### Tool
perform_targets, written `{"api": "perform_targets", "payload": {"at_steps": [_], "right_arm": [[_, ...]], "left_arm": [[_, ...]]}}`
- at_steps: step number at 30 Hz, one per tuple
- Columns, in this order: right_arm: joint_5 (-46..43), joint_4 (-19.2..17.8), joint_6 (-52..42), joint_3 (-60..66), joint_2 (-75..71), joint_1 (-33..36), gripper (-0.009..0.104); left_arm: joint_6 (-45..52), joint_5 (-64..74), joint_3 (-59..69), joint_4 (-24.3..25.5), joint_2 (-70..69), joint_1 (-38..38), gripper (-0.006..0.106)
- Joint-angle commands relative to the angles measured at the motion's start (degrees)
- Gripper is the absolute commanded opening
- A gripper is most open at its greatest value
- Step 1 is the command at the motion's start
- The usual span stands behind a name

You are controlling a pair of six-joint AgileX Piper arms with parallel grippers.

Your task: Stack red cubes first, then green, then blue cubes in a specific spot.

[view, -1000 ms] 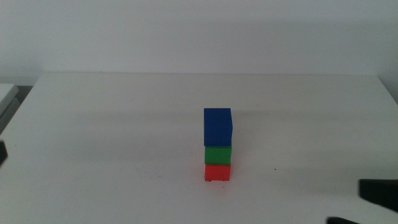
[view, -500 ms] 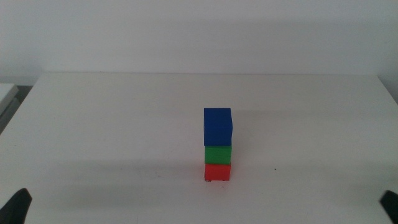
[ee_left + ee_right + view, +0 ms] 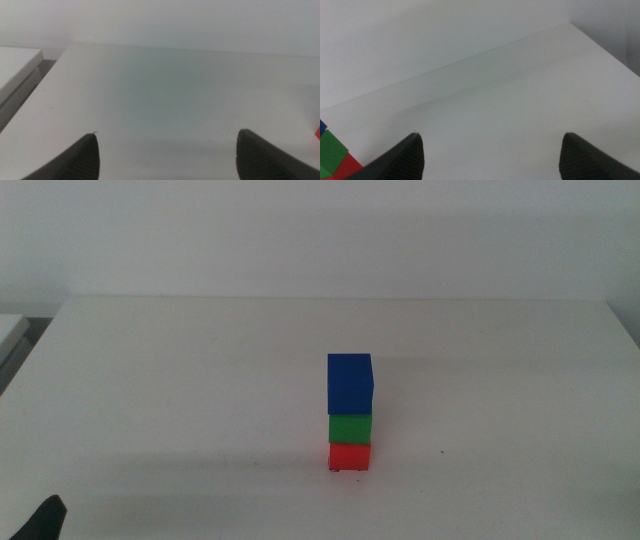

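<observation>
One stack stands on the white table: the red cube [image 3: 350,456] at the bottom, the green cube [image 3: 350,427] on it, the blue cube [image 3: 350,383] on top. The stack covers the specific spot. No gripper touches it. My left gripper [image 3: 168,134] is open and empty, and only a dark tip of it [image 3: 45,520] shows at the middle view's lower left corner, far from the stack. My right gripper [image 3: 491,135] is open and empty, outside the middle view. The right wrist view catches the blue cube [image 3: 322,127], green cube [image 3: 331,150] and red cube [image 3: 350,167] at its edge.
A pale flat surface [image 3: 10,330] adjoins the table's left side, also seen in the left wrist view [image 3: 15,57]. The table's far edge [image 3: 340,300] meets a plain wall. A tiny dark speck [image 3: 443,451] lies right of the stack.
Both grippers have come down. The right one has left the middle view, and the left one shows only at the lower left corner. The stack has not moved.
</observation>
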Motion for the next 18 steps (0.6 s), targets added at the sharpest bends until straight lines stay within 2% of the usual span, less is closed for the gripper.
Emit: {"api": "perform_targets", "payload": {"at_steps": [1, 4, 7, 18], "right_arm": [[-0.26, -1.46, -0.35, 0.18, -0.27, -0.43, 0.088], [-0.26, -2.73, -0.35, 0.18, -0.27, -0.43, 0.088], [-0.26, -2.73, -0.35, 0.18, -0.27, -0.43, 0.088], [-0.26, -2.36, -0.35, 0.18, -0.27, -0.43, 0.088]], "left_arm": [[0.02, -0.79, 0.29, -0.03, -0.21, -0.02, 0.094], [0.02, -2.08, 0.29, 0.49, -0.21, -0.02, 0.094], [0.02, -2.20, 0.29, 2.07, -0.21, -0.02, 0.094], [0.04, -2.20, 0.29, 2.07, -0.21, -0.02, 0.094]]}}
